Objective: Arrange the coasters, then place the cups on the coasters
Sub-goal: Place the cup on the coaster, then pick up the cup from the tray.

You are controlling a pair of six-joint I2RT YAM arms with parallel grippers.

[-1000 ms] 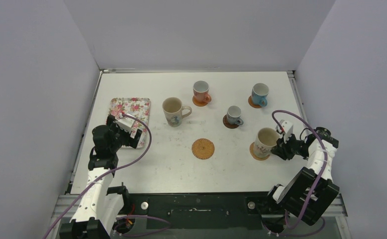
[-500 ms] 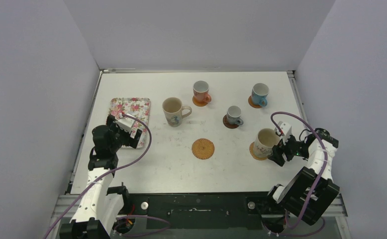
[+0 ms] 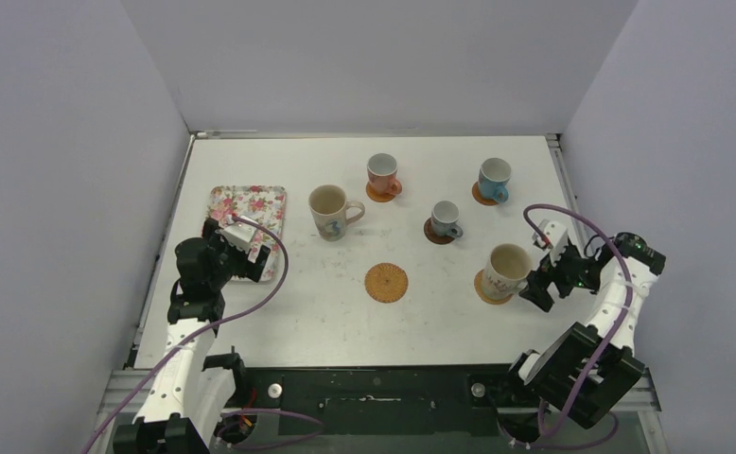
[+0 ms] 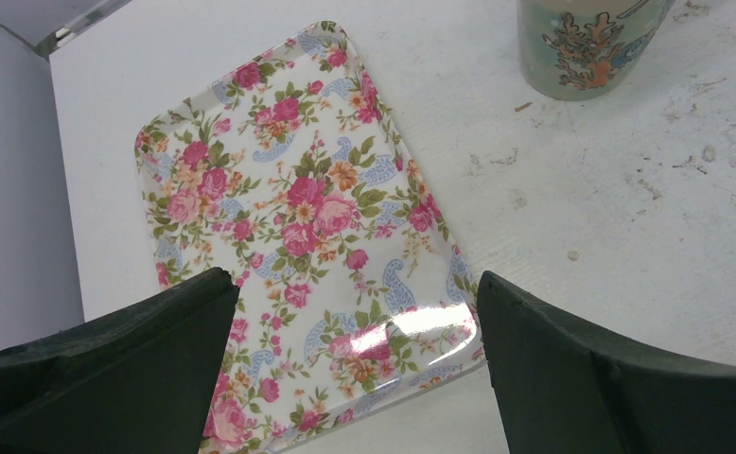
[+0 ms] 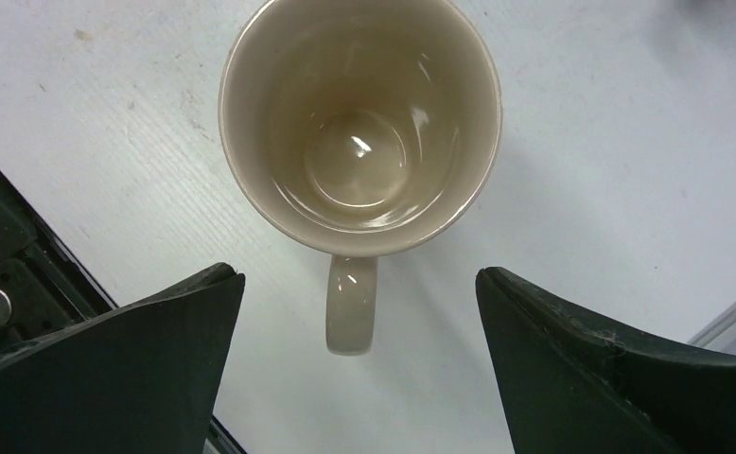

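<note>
Over the table from above, you see four cups upright on coasters: the salmon-pink cup [image 3: 381, 173] and the light blue cup [image 3: 494, 177] each on a small orange coaster, the grey cup [image 3: 446, 217] on the dark brown coaster [image 3: 432, 234], and the near cream cup [image 3: 504, 269] on a woven coaster [image 3: 484, 289] at the right. Its handle points right, toward your right gripper [image 3: 534, 287], which sits just beside it with the jaws spread and nothing in them. The second cream cup [image 3: 328, 210] stands on bare table, handle pointing right, and the free woven coaster [image 3: 386, 282] lies near it, toward the arms. Your left gripper [image 3: 249, 253] hangs over the near end of the floral tray [image 3: 246, 202]. From the left wrist, its fingers [image 4: 118, 369] stand wide apart and empty above the tray, whose long axis runs away from the camera, with the second cream cup's base at the upper right. From the right wrist, the near cream cup shows mouth up, its handle [image 5: 350, 305] pointing down the frame into the open gap between the fingers, touching neither.
</note>
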